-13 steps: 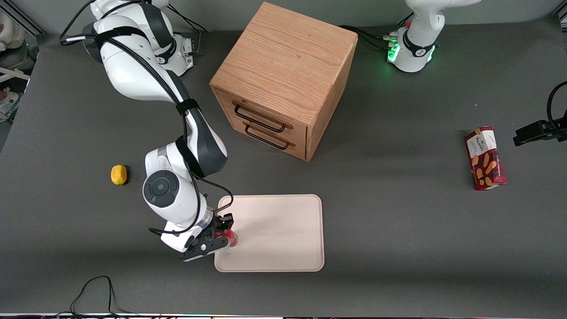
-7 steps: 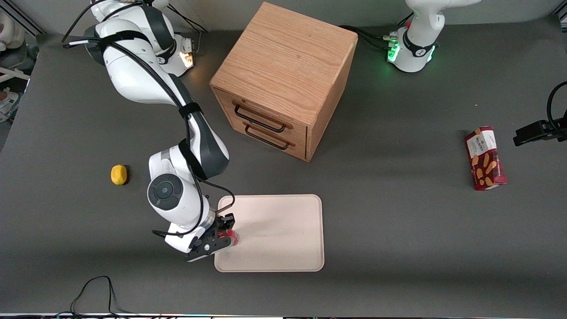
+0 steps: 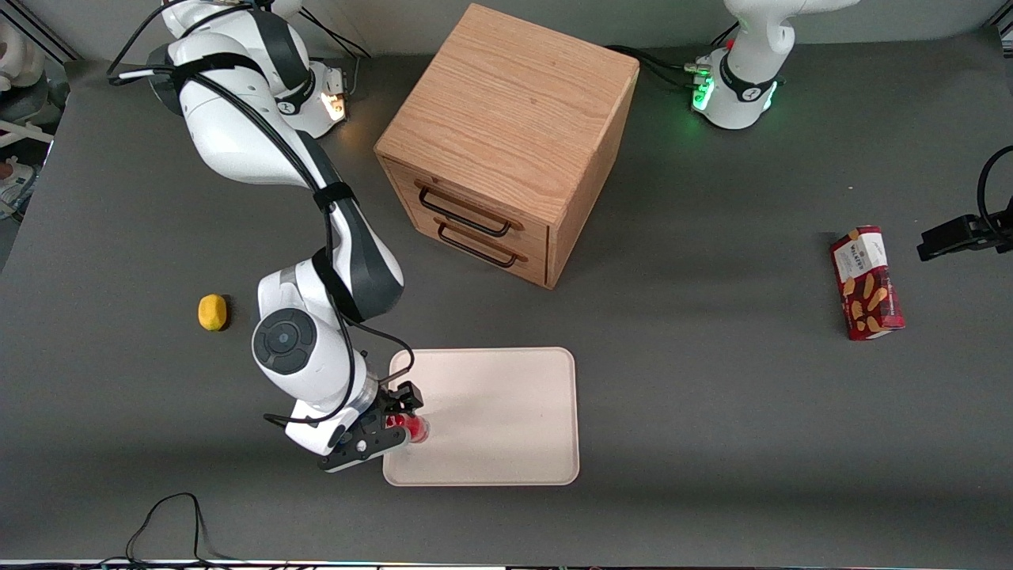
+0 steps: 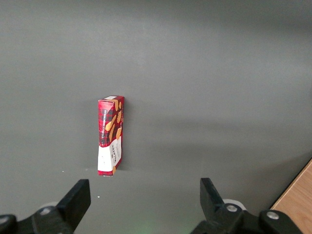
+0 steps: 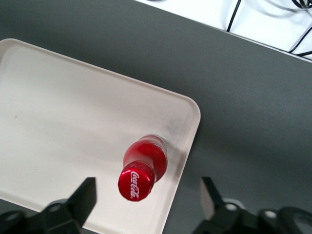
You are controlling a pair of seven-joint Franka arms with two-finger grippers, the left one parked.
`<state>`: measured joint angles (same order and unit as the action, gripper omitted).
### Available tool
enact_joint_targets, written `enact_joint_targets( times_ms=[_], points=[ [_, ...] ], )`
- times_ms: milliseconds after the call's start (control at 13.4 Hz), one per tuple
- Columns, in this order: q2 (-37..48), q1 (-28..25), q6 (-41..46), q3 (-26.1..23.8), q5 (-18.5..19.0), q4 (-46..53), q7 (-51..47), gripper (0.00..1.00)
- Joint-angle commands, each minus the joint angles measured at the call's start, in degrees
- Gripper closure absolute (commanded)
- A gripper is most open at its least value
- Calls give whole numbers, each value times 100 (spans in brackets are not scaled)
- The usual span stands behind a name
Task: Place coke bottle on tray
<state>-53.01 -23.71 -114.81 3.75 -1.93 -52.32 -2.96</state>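
The coke bottle (image 5: pixel 143 168), small and red with a red cap, stands upright on the cream-white tray (image 5: pixel 63 122), close to the tray's rim at the working arm's end. In the front view the coke bottle (image 3: pixel 415 427) shows at the edge of the tray (image 3: pixel 498 412). My gripper (image 5: pixel 146 197) is open above the bottle, its two fingers (image 5: pixel 85 195) spread wide on either side of the cap without touching it. The gripper (image 3: pixel 396 419) hovers over that tray edge.
A wooden two-drawer cabinet (image 3: pixel 506 142) stands farther from the front camera than the tray. A yellow lemon-like object (image 3: pixel 212 312) lies toward the working arm's end. A red cookie box (image 3: pixel 866 283) lies toward the parked arm's end; the same cookie box (image 4: pixel 111 141) shows in the left wrist view.
The gripper has let go of the coke bottle; the bottle now stands free on the tray. The arm has stayed in place.
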Motion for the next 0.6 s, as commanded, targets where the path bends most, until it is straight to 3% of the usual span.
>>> enact_joint_targets(
  times_ms=[0,224,523],
  points=[
    [648,59,151,-15,-27,-512,42,0],
    [2176,103,502,-32,-27,-2007,-238,0],
    [3391,392,1757,-59,8,-2318,-776,0]
  ],
)
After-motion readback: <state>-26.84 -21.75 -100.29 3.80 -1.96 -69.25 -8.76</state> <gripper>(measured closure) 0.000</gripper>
